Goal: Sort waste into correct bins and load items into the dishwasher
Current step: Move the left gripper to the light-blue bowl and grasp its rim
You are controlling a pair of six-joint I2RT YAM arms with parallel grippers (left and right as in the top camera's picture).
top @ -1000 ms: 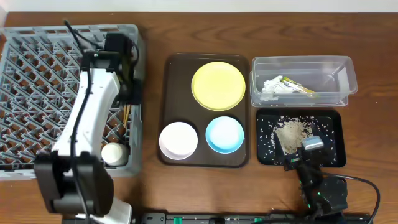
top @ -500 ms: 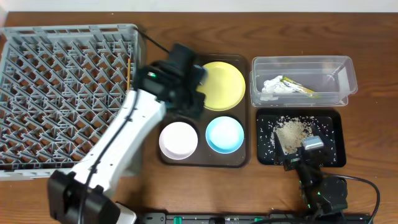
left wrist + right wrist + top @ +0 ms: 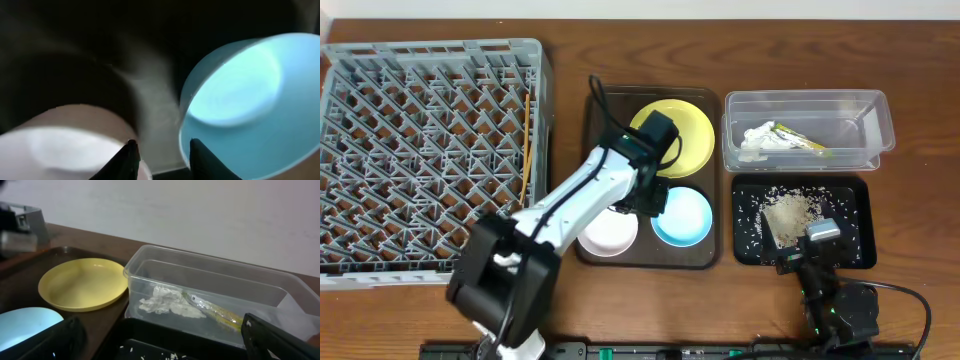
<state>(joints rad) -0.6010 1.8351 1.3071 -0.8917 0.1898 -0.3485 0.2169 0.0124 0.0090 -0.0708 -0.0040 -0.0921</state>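
— Looking down, what carries it all?

— A dark brown wooden table (image 3: 920,60), its grain running left to right. From the right wrist, a plain pale wall (image 3: 200,215) rises behind the far edge. Little else of the room shows.

— And on the wood?

— At the left is the grey dish rack (image 3: 420,150), with the two chopsticks (image 3: 528,140) lying in it along its right side. Beside it, in the middle, the brown serving tray (image 3: 642,252) bears the yellow plate (image 3: 695,140) at the back. In front of the plate, the white bowl (image 3: 605,232) and the light-blue bowl (image 3: 685,218) sit side by side. At the right, the clear tub (image 3: 870,110) stands behind the black tray (image 3: 855,200), the two just beside each other.

— The waste?

— The crumpled tissue (image 3: 757,137) and the yellow-green wrapper (image 3: 800,140) lie in the clear tub. The beige crumbs (image 3: 790,212) are heaped and scattered in the black tray.

— Where are the arms?

— The left arm reaches over the serving tray. The left fingers (image 3: 131,157) stand apart, low over the gap between the two bowls, with the blue rim close by one of them, and they grip nothing. That wrist picture is blurred. The right fingers (image 3: 280,340) are spread wide and empty at the near edge of the black tray, facing the tub and the plate.
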